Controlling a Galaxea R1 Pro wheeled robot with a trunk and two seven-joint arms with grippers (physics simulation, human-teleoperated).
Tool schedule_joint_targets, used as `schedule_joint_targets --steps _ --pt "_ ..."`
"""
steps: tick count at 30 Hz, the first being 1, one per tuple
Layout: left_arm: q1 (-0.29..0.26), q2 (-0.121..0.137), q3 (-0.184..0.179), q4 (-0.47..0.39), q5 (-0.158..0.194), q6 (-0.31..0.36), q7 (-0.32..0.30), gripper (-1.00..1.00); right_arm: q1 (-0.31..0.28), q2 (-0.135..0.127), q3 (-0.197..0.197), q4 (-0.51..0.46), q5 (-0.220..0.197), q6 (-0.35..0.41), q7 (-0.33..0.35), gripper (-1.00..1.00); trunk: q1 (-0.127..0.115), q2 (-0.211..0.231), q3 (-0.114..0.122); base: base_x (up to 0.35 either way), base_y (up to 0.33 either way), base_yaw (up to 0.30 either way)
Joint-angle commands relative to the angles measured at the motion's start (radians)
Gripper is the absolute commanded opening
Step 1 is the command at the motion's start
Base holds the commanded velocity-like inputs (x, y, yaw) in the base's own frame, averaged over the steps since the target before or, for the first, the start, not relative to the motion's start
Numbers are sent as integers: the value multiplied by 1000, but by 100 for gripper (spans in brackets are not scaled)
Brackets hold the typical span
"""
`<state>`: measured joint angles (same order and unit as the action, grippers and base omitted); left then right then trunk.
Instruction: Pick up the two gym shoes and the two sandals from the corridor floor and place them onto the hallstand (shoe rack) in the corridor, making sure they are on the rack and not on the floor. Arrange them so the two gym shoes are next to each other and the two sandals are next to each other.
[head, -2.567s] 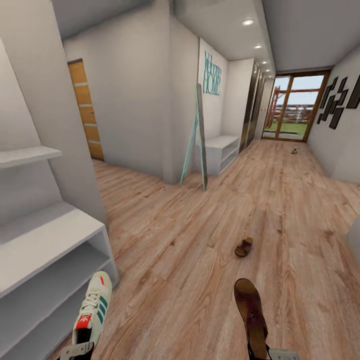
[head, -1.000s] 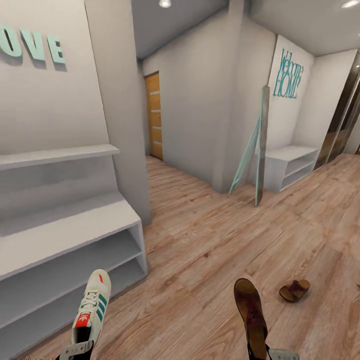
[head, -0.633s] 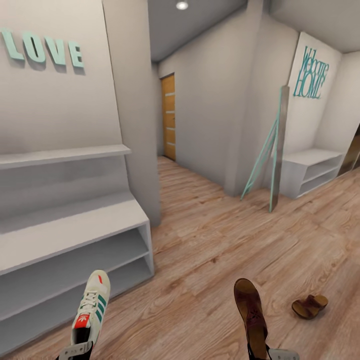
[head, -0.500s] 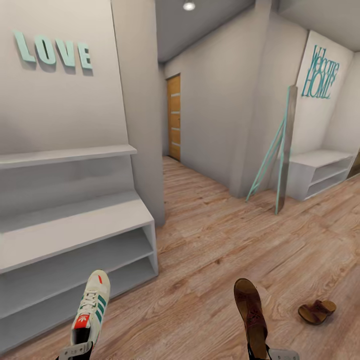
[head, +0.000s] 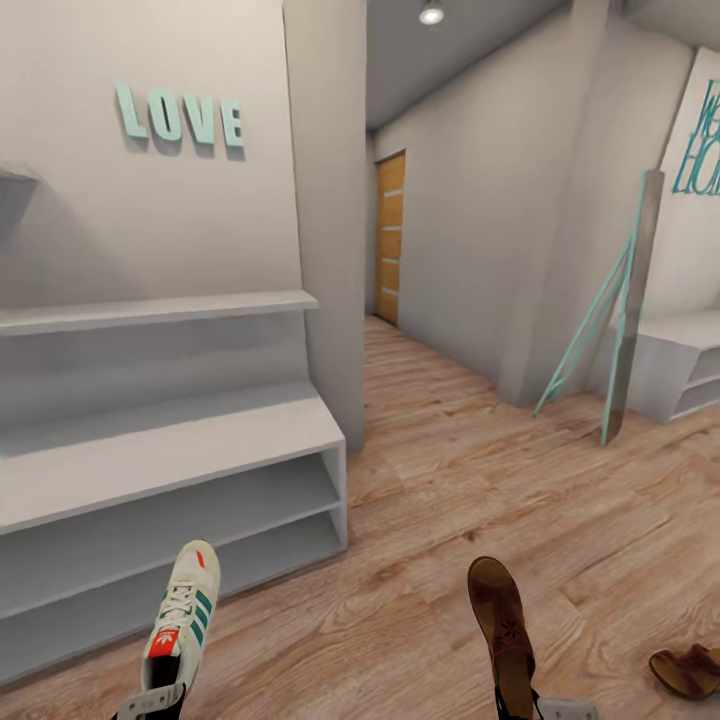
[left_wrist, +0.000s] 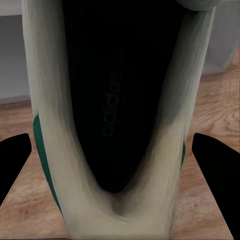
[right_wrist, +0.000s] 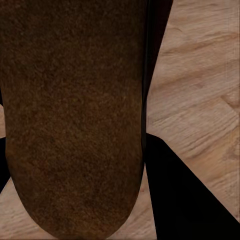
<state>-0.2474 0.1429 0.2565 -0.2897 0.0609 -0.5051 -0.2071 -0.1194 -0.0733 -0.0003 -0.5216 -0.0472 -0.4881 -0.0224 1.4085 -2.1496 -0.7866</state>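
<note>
A white gym shoe (head: 185, 620) with teal stripes and an orange tongue patch is held toe-forward above the corridor floor (head: 470, 500). My left gripper (head: 150, 704) is shut on its heel end. The left wrist view looks into the gym shoe (left_wrist: 120, 115), with black fingers (left_wrist: 217, 172) on either side. My right gripper (head: 545, 708) is shut on a brown sandal (head: 503, 625), whose mottled footbed (right_wrist: 75, 115) shows up close. A second sandal (head: 688, 671) lies on the floor at the right edge. The white hallstand (head: 170, 450) stands at the left, its shelves bare.
A wall corner (head: 335, 250) juts out just past the hallstand's right end. A teal-framed mirror (head: 622, 320) leans on the far wall beside another white shelf unit (head: 690, 375). A wooden door (head: 390, 240) closes the side passage.
The camera has turned left, so the hallstand now takes up more of the picture and the floor sandal sits at the right edge. Both held shoes keep their place in the grippers.
</note>
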Motion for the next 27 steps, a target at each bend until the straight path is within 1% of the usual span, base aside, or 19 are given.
schedule_joint_targets --steps 1,17,20,27 --pt "-1 0 5 1 7 -1 -11 -100 0 0 2 0 -8 -3 0 -100 0 0 0 0 0 260" --pt "-1 0 6 12 7 -1 -11 -100 0 0 2 0 -8 -3 0 -100 0 0 9 0 -4 260" --pt "-1 0 6 12 7 -1 -11 -100 0 0 2 0 -8 -3 -1 -100 0 0 10 0 -155 260" --pt "-1 0 6 12 7 -1 -11 -100 0 0 2 0 -8 -3 0 -100 0 0 14 0 -250 260"
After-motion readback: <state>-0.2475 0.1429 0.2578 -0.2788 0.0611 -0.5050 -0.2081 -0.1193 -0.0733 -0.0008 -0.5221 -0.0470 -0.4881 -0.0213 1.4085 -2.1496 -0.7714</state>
